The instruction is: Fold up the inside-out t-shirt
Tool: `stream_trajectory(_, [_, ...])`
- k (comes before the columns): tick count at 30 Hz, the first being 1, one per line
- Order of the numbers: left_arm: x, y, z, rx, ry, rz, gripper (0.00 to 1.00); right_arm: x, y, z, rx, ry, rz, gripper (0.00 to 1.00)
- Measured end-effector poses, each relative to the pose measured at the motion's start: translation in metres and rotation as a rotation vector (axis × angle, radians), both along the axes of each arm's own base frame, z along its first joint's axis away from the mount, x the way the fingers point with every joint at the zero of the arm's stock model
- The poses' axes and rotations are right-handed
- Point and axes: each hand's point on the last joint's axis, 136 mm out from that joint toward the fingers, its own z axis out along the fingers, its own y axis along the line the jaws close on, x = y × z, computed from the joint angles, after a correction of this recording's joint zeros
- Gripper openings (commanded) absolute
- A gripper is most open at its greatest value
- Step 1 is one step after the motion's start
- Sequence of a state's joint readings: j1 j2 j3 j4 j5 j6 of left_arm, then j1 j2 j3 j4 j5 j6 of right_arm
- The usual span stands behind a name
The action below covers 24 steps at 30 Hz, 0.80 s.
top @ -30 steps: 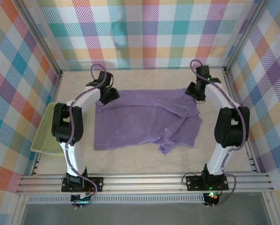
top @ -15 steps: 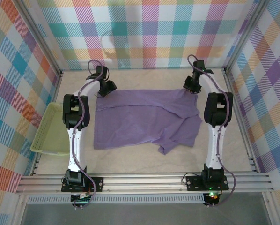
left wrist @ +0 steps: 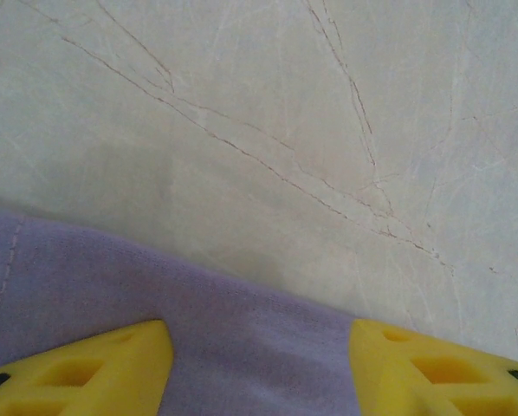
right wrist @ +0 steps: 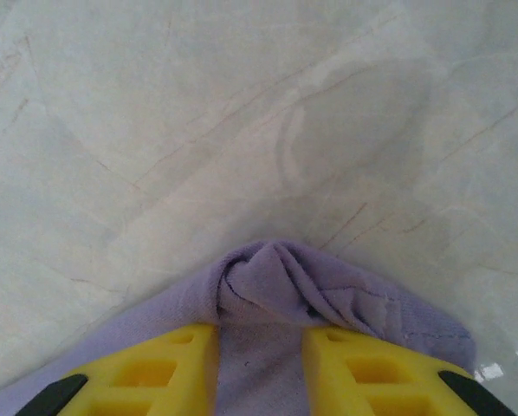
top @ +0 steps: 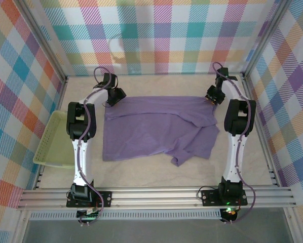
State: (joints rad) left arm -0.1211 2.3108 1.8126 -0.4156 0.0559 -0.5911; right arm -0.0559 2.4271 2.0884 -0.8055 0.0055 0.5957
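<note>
**Garment.** In the top view the inside-out t-shirt lies on the worktop at the centre of the frame. The left and middle portions are spread flat. The lower right portion is folded over and rumpled. The far edge of the garment runs across the frame between the two wrists. A green tray sits at the left edge of the worktop, beside the left arm and apart from the garment.

**Left jaws.** The left arm reaches up the left side of the frame to the upper left corner of the garment. In the left wrist view the yellow fingers sit in the two lower corners, well apart: the left jaws are open. The garment's edge lies flat and ungathered between them. Whether the tips touch the cloth cannot be determined.

**Right jaws.** The right arm reaches up the right side of the frame to the upper right corner of the garment. In the right wrist view the yellow fingers stand close together, with cloth filling the gap. A puckered bunch of cloth sits just ahead of the tips. The right jaws are part open at this corner.
</note>
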Motion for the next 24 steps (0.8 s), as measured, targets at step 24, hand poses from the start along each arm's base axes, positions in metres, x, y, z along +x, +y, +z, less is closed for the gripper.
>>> stream_trajectory(24, [-0.144,-0.003,0.151,0.182,0.001,-0.011,0.78,-0.1,0.014,0.15,-0.011,-0.241,0.088,0.65])
